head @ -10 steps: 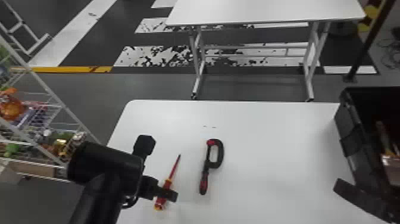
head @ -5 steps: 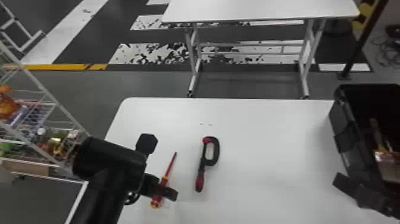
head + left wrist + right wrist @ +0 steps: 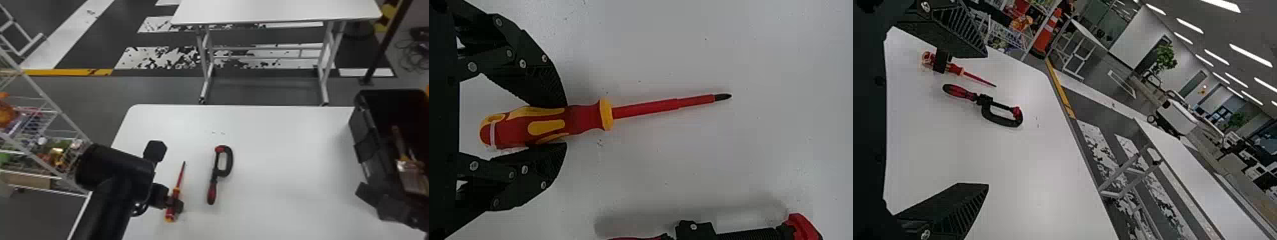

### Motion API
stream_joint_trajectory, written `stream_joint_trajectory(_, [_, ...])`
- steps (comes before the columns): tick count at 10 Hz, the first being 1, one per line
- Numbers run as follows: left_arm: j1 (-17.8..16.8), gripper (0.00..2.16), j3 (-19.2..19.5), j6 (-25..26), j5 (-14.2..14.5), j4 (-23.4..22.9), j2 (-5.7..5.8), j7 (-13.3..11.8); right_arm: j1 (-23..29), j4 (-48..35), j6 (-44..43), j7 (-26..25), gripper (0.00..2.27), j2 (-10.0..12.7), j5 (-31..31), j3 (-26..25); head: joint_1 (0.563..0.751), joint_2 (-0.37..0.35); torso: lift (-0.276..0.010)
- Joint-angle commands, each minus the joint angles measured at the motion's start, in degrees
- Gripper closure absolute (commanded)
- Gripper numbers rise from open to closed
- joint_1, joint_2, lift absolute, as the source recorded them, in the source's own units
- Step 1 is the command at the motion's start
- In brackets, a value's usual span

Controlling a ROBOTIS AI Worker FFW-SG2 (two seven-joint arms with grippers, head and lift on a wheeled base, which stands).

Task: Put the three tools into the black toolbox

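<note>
My left gripper (image 3: 173, 206) is at the handle of the red and yellow screwdriver (image 3: 180, 179), low over the white table. In the left wrist view, the left gripper (image 3: 566, 125) is closing on the screwdriver (image 3: 589, 116), a finger along each side of its handle. Right of it in the head view lies a black and red clamp (image 3: 229, 159). My right gripper (image 3: 372, 196) stands beside the black toolbox (image 3: 364, 134); in the right wrist view the right gripper (image 3: 987, 120) is open, nothing between its fingers. A paintbrush (image 3: 411, 178) lies inside the toolbox.
The white table (image 3: 287, 127) carries the clamp a short way right of the left gripper, with the toolbox at its right side. A wire rack (image 3: 35, 127) holding mixed goods stands at the left. Another white table (image 3: 274, 11) is farther ahead.
In the head view, the table, clamp and toolbox appear slightly farther left and up. My left gripper stays at the screwdriver's handle; the right one remains beside the toolbox.
</note>
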Motion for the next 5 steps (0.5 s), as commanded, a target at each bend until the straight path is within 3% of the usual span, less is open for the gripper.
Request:
stream_joint_trajectory(1, [0.25,1.92,0.09,0.24,0.07,-0.84,-0.08,-0.02,-0.07,0.11,-0.24,0.00,0.08,0.00,0.04,0.00,0.695,0.155,-0.051])
stream_joint_trajectory(2, [0.61,1.92,0.00,0.24,0.07,-1.81,-0.08,-0.02,-0.25,0.29,-0.24,0.00,0.08,0.09,0.04,0.09,0.695,0.154,-0.051])
stream_joint_trajectory(3, [1.22,2.14,0.09,0.24,-0.02,-3.66,-0.17,-0.02,-0.25,0.29,-0.24,0.00,0.08,0.26,0.04,0.27,0.695,0.151,-0.051])
stream_joint_trajectory(5, [3.42,2.14,1.06,0.24,-0.02,-11.21,-0.17,-0.64,-0.69,0.29,-0.06,-0.09,0.08,0.26,0.30,0.97,0.695,0.141,-0.051])
